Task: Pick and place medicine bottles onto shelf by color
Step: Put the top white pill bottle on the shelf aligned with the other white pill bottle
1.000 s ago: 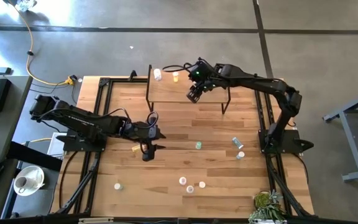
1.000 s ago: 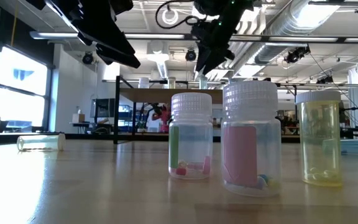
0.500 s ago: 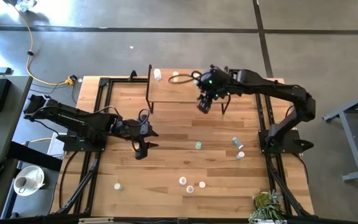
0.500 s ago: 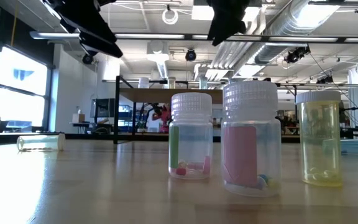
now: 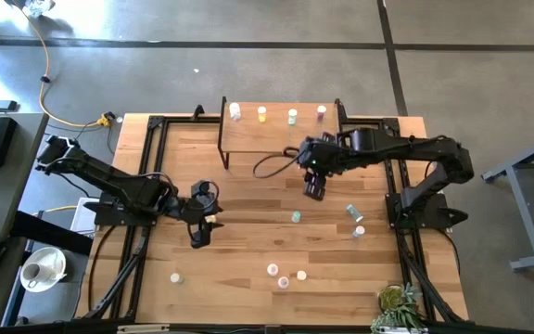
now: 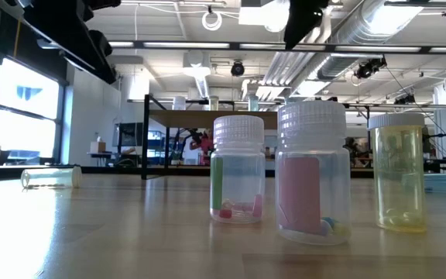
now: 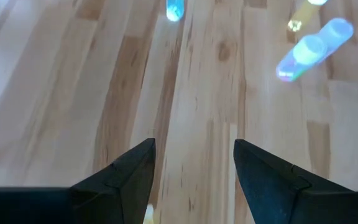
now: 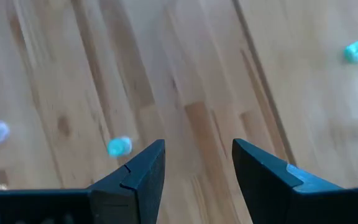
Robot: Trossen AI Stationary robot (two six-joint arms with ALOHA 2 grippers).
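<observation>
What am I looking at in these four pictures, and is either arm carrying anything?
Two dark robot arms work at a wooden table. One picture looks down from above, one looks level across the tabletop, and two come from cameras on the wrists. The left end effector and right end effector both hang open and empty over the table. Four small medicine bottles stand along the back edge of the shelf; others are scattered on the table, including three close to the low camera.

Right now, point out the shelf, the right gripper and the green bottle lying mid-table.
shelf (image 5: pixel 258 139): high view, bare board.
right gripper (image 5: pixel 315 193): high view, between its open fingertips.
green bottle (image 5: pixel 296 217): high view, its body.
</observation>
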